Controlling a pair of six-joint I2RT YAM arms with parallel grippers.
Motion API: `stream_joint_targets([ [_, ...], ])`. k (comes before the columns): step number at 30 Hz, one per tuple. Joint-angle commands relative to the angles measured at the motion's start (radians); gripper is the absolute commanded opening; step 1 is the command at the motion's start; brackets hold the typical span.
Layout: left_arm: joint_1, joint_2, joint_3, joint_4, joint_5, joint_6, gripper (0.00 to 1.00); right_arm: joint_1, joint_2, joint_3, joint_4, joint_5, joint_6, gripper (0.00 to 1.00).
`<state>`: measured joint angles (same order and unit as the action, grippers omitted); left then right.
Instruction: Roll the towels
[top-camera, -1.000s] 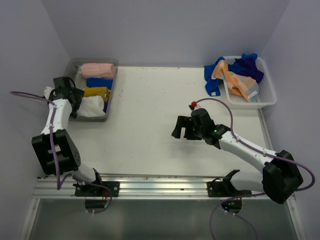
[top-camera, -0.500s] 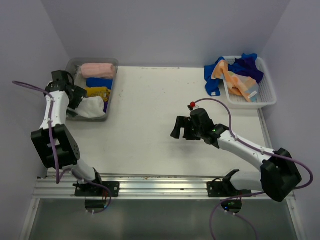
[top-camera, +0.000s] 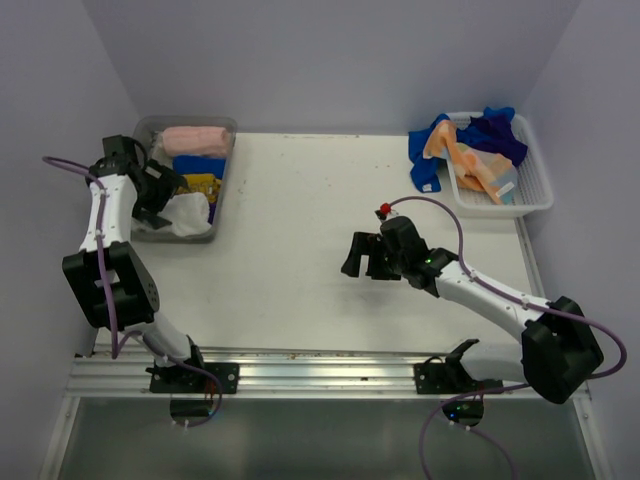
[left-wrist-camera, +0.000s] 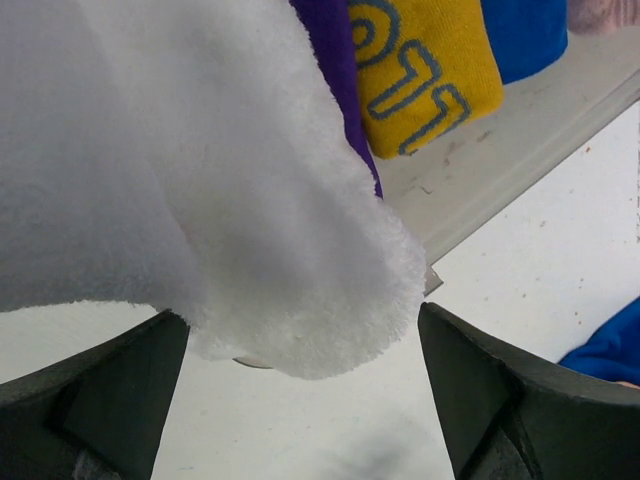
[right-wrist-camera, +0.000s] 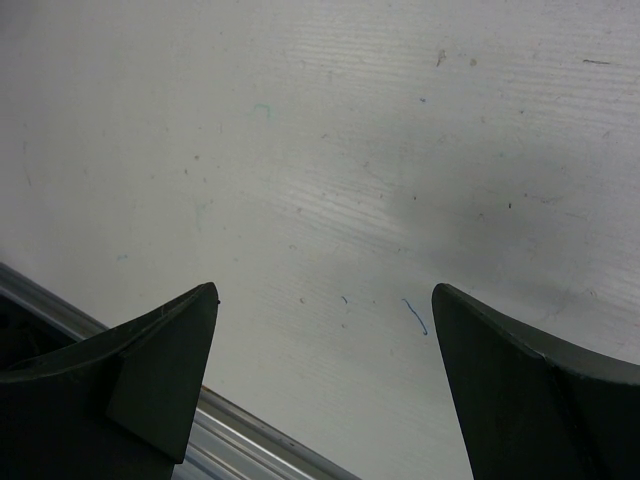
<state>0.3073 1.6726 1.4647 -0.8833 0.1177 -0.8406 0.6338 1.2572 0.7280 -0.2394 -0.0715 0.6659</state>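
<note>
The left gripper (top-camera: 162, 190) is hanging over the left wall of the gray bin (top-camera: 227, 175) at the far left, jaws spread wide. In the wrist view the white towel (left-wrist-camera: 200, 180) is bulging down between the fingers (left-wrist-camera: 95, 400) without being pinched. This towel is lying at the near end of the bin, its fluffy end lying inside the near rim. Beyond it are sitting a yellow towel (left-wrist-camera: 420, 70), a blue roll (top-camera: 200, 165) and a pink roll (top-camera: 197, 139). The unrolled towels (top-camera: 478, 150) are waiting in the white basket (top-camera: 505, 210) at the far right. The right gripper (top-camera: 362, 260) is hovering over bare table (right-wrist-camera: 330, 180) right of centre, also wide open and carrying nothing.

The white towel is looking like the weak point. It is resting loosely, so a finger brushing its pile while the arm is pulling away would probably drag it over the rim or let it uncoil. Closing the jaws here would likely catch only a loose fold and pull the roll apart.

Compared with a second ago, the left gripper has moved slightly further right over the bin, turning toward the white towel. The right arm has barely moved.
</note>
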Motion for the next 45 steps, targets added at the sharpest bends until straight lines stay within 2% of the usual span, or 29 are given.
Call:
stream_joint_targets([
  [1,0.004,-0.036,0.058,-0.023,0.115,0.023,1.00,0.001,-0.025,-0.002,0.032,-0.014,0.003,0.92],
  [8,0.004,-0.116,0.123,-0.034,0.132,0.017,1.00,0.000,-0.027,-0.002,0.034,-0.016,0.008,0.92],
  [15,0.009,-0.136,0.129,-0.010,-0.076,0.060,0.99,0.001,-0.036,-0.009,0.043,-0.022,0.009,0.92],
  [17,0.022,-0.105,0.132,-0.023,-0.113,0.078,1.00,0.000,-0.042,-0.010,0.040,-0.021,0.009,0.92],
  [18,0.029,-0.093,0.135,-0.035,-0.184,0.086,1.00,0.000,-0.047,-0.010,0.038,-0.022,0.008,0.92],
  [21,0.049,-0.047,0.131,-0.057,-0.226,0.109,1.00,0.000,-0.047,-0.009,0.032,-0.024,0.003,0.92],
  [30,0.061,0.016,0.068,-0.055,-0.300,0.138,1.00,0.000,-0.015,0.024,0.022,-0.036,-0.003,0.92],
  [34,0.062,-0.036,0.023,0.001,-0.316,0.167,1.00,0.000,-0.001,0.034,0.015,-0.042,0.001,0.92],
  [38,0.061,-0.051,0.020,-0.020,-0.336,0.193,1.00,0.003,0.016,0.045,0.008,-0.045,0.001,0.92],
  [45,0.061,-0.123,-0.090,0.050,-0.277,0.241,1.00,0.001,0.048,0.068,0.006,-0.065,-0.005,0.91],
])
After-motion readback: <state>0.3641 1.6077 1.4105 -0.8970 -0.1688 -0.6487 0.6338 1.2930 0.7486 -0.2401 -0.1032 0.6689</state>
